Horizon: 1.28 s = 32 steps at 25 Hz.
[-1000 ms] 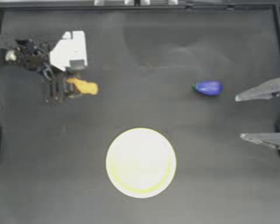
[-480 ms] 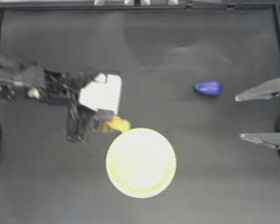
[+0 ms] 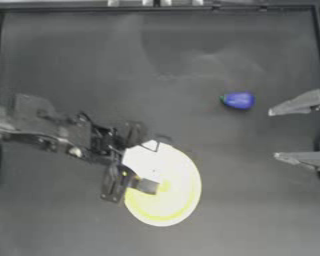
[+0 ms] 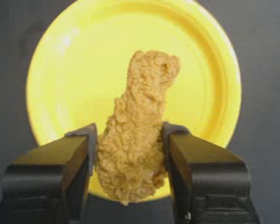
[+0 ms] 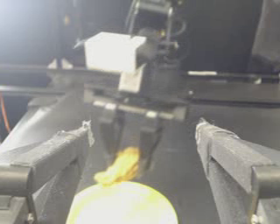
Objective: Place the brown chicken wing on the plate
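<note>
A: Between the jaws of the left end effector (image 4: 129,168), the brown chicken wing (image 4: 136,131) is clamped, with the plate (image 4: 72,78) directly beneath and beyond it.

B: From above the wing is hidden; only the left end effector (image 3: 132,182) shows, over the plate (image 3: 173,200).

A: The right wrist view shows the wing (image 5: 119,166) hanging just above the plate (image 5: 122,205).

B: The right end effector (image 3: 297,131) sits wide open, well apart at the bench (image 3: 69,60) edge, near a blue object (image 3: 238,100).

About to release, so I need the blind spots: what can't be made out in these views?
- Top view: the left end effector and its arm hide most of the chicken wing.
- Left wrist view: the wing covers the plate centre; its height above the plate is unclear.
- Right wrist view: plate cut off by the bottom edge.
</note>
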Each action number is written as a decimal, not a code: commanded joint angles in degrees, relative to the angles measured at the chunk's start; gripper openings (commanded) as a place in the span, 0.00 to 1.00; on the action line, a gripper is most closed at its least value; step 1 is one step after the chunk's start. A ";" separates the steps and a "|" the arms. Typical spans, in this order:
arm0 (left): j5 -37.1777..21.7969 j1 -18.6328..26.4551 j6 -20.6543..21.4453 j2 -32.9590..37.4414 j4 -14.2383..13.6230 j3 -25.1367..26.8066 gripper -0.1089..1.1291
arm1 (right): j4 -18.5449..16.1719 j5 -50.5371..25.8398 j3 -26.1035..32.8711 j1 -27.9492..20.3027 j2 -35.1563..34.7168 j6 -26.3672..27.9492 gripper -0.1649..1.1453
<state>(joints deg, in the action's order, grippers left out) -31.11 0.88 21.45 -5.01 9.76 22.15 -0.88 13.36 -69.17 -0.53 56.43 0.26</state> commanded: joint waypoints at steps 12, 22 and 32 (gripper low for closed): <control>3.78 -1.05 0.26 -7.56 0.88 -4.39 0.36 | 0.09 0.70 1.14 0.00 -1.58 0.00 0.89; 4.04 -1.14 0.62 -10.02 0.97 -5.45 0.46 | 0.09 0.70 1.14 0.00 -1.58 0.00 0.89; 4.13 -1.14 0.44 -10.02 0.97 -5.62 0.91 | 0.00 0.70 1.14 0.00 -1.58 0.00 0.89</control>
<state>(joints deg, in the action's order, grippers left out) -27.25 -0.26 21.88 -16.96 10.72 18.11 -0.97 13.54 -69.17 -0.53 55.28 0.26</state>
